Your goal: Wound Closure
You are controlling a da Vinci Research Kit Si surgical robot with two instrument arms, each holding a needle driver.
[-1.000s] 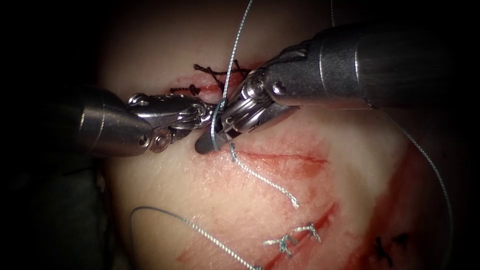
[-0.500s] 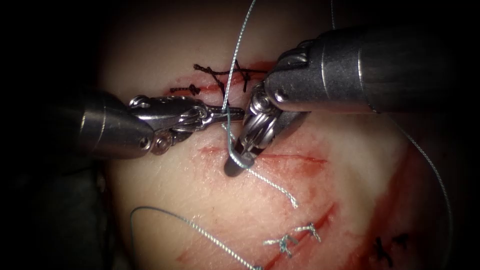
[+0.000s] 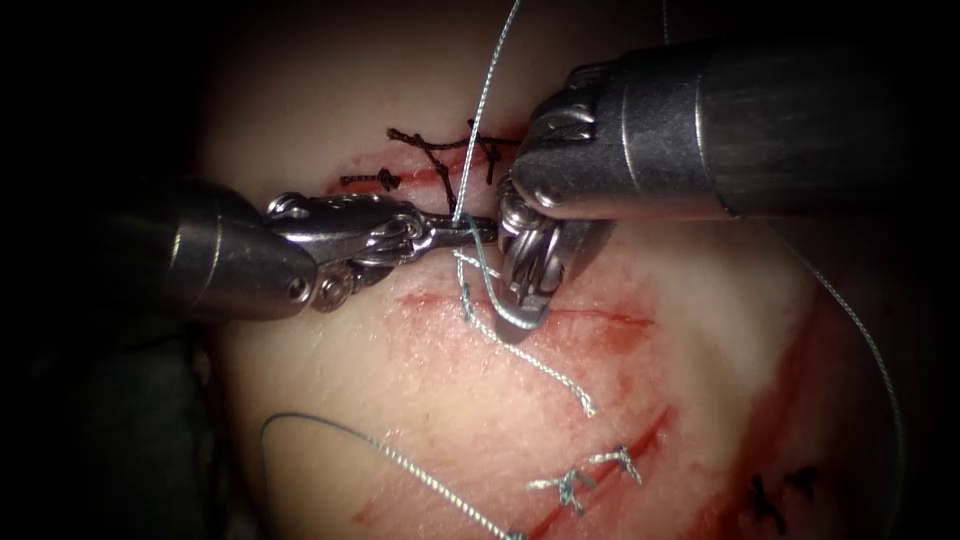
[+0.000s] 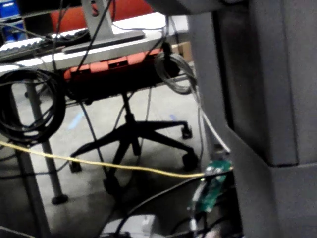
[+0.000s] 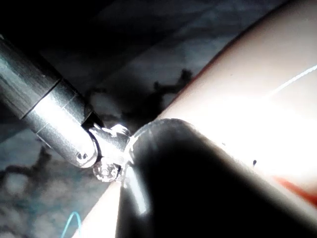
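Low in the frame, a loose thread (image 3: 400, 462) curls over the tissue (image 3: 420, 380). Mid-frame, my right tool (image 3: 520, 322) points down, thread looped round it; I cannot tell its jaws. My left tool (image 3: 470, 232), lying left-to-right, is clamped on the thread above the cut (image 3: 590, 316). A hard tug could slip that loop. Farthest back sit dark stitches (image 3: 440, 155).

Left hand (image 3: 478, 229) beside right hand (image 3: 520, 315), above cut (image 3: 590, 315).
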